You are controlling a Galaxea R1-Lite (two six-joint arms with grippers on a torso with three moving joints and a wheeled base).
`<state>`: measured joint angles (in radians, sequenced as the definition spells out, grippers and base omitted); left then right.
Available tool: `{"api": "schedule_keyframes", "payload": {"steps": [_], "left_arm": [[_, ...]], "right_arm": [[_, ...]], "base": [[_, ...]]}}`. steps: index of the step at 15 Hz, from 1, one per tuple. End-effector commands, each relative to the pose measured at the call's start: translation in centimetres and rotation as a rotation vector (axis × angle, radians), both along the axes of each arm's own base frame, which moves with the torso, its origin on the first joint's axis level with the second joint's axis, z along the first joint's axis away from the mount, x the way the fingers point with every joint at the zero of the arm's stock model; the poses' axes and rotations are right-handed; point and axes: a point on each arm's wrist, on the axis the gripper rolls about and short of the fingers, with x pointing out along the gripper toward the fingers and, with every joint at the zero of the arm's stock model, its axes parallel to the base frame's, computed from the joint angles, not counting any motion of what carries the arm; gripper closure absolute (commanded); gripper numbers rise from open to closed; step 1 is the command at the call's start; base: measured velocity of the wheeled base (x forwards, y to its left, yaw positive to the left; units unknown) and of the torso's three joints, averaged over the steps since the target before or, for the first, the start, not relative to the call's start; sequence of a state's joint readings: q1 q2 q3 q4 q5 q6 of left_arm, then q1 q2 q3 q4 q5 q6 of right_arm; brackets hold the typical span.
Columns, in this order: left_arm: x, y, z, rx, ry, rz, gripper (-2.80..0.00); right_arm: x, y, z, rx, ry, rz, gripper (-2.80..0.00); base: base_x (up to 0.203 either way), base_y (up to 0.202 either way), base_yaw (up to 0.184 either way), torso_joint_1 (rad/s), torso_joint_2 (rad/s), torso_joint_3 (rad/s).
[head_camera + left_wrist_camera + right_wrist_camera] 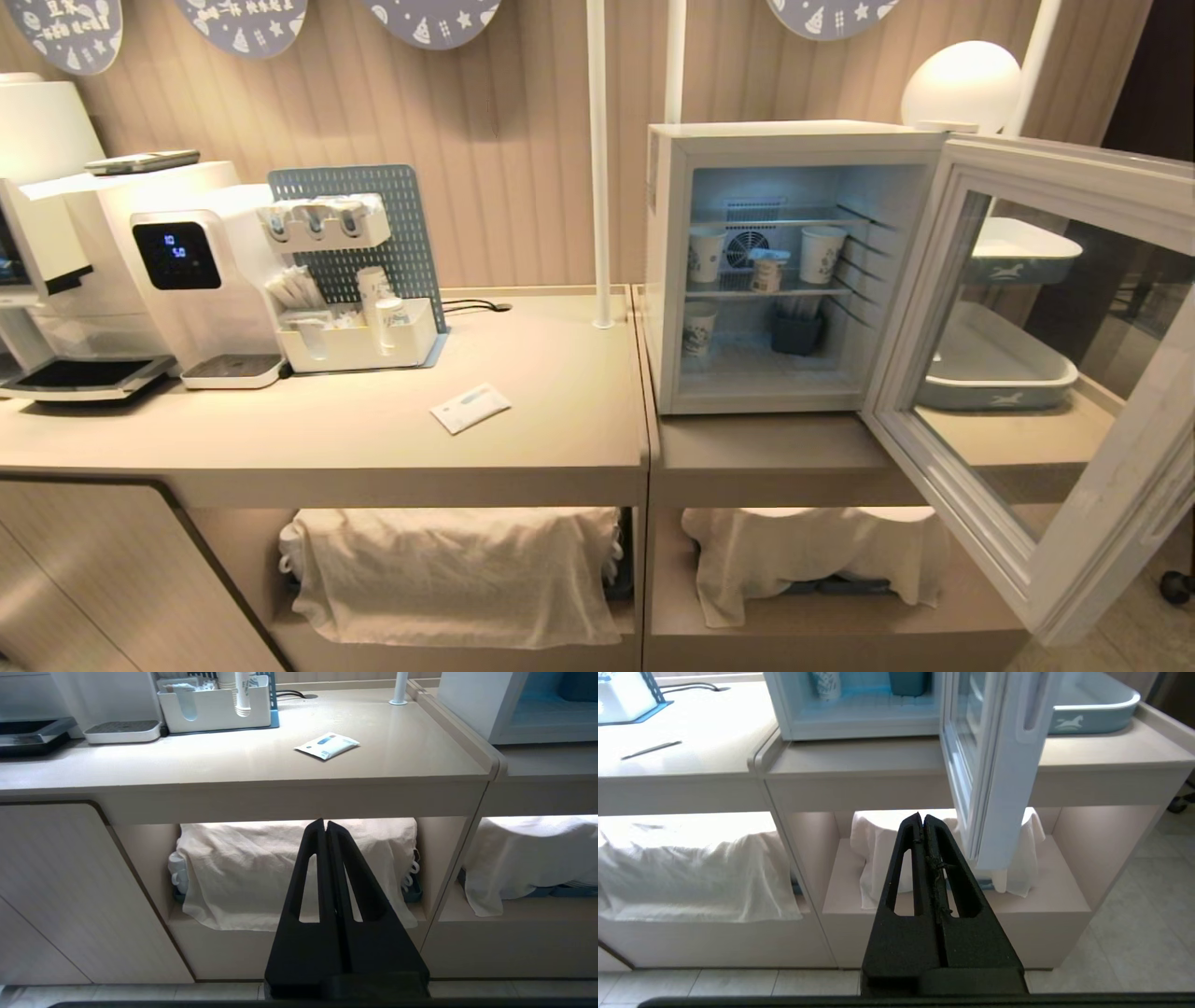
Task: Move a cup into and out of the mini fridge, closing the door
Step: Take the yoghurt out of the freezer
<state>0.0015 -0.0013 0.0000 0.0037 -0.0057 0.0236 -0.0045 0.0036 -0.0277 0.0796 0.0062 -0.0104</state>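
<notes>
Counter (pixel 373 439): long beige top with open shelves beneath; the head view takes in the most of its length.
Fridge (pixel 667 280): stands on the counter's right section, lit inside; only the head view shows both wire shelves.
Door (pixel 1046 373): swung wide open to the right; the right wrist view shows its edge (pixel 994 765) from the side.
Upper shelf: two paper cups (pixel 822 254) with the cup (pixel 767 271) between them, in front of the fan grille.
Lower level: one more paper cup (pixel 698 329) and a dark bin (pixel 796 331).
Trays (pixel 994 369): two, seen through the door glass.
Cloths (pixel 280 868): draped over the under-counter shelves, clearest from the wrists.
Left gripper (pixel 325 823): fingers pressed together, empty, low before the counter front.
Right gripper (pixel 923 817): fingers together, empty, near the door's lower corner.
Packet (pixel 470 408): flat on the counter.
</notes>
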Motion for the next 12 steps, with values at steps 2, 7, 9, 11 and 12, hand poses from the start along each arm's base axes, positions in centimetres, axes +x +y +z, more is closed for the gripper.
{"api": "schedule_keyframes", "payload": {"steps": [2, 7, 9, 11, 12], "left_arm": [[0.01, 0.0, -0.01, 0.007, -0.002, 0.003, 0.0], [0.02, 0.0, 0.0, 0.004, -0.001, 0.003, 0.0], [0.01, 0.0, -0.01, 0.004, -0.002, 0.003, 0.0], [0.02, 0.0, -0.02, 0.001, 0.0, 0.003, 0.0], [0.02, 0.0, -0.02, 0.001, 0.001, 0.003, 0.0]], "right_arm": [[0.0, 0.0, -0.02, 0.0, 0.001, 0.0, 0.0], [0.0, 0.0, -0.02, 0.0, 0.001, 0.0, 0.0], [0.0, 0.0, -0.02, 0.0, 0.001, 0.0, 0.0], [0.0, 0.0, -0.02, 0.0, 0.001, 0.0, 0.0], [0.0, 0.0, -0.02, 0.0, 0.001, 0.0, 0.0]], "base": [[0.0, 0.0, 0.0, 0.0, 0.0, 0.0], [0.14, 0.0, -0.001, 0.003, 0.0, 0.003], [0.19, 0.0, 0.001, 0.0, 0.0, 0.004], [0.191, 0.0, 0.0, 0.002, 0.0, 0.003], [0.19, 0.0, 0.001, 0.007, 0.01, 0.002]]}}
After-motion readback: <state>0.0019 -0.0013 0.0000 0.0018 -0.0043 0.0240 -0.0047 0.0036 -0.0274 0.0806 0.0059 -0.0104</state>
